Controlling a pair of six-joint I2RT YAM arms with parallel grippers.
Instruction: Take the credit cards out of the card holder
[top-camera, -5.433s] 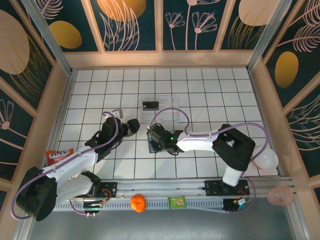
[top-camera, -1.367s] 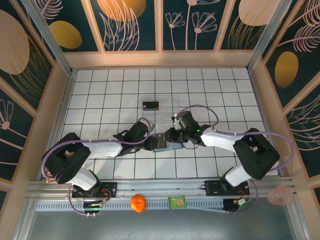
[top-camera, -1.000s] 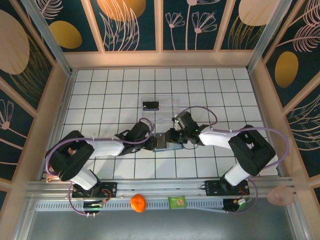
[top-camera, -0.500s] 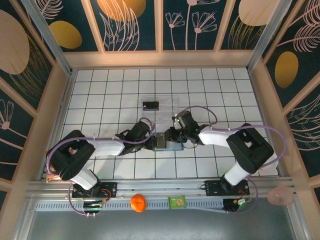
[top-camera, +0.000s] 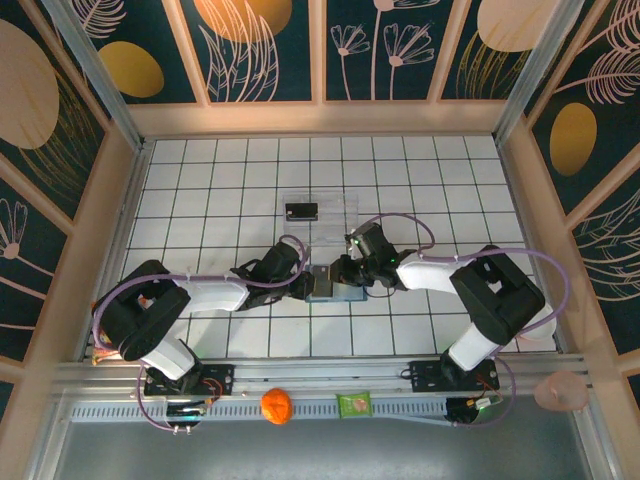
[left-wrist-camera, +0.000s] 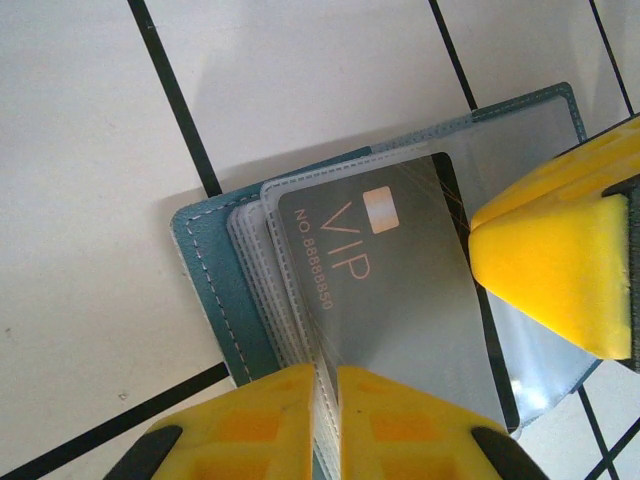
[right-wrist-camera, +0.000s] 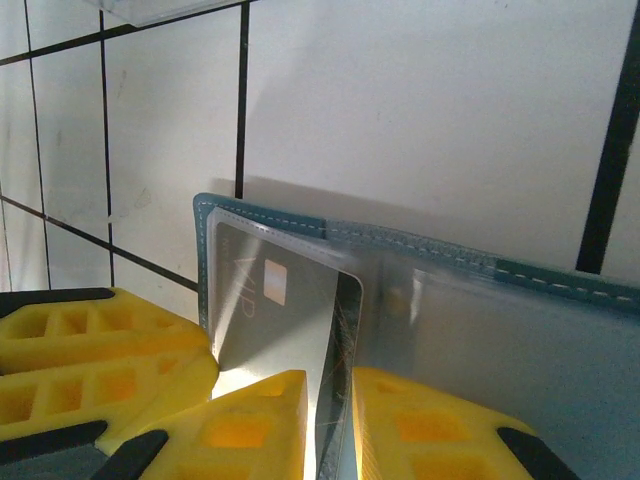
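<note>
Left jaws are closing on the floppy teal card holder (left-wrist-camera: 210, 280); right jaws are poised, at 6 o'clock, by the thin grey VIP credit card (right-wrist-camera: 280, 320), probably stiff and slick.

Both arms stretch low toward the centre; the left yellow-padded gripper (left-wrist-camera: 326, 425) and the right yellow-padded gripper (right-wrist-camera: 330, 432) meet, jaws pinched nearly closed.

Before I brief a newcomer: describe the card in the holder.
Mid-table on the white tiles, a teal card holder lies open. Its clear sleeve holds the grey card, printed VIP with a gold chip; the black card lies apart in the clear tray.
</note>
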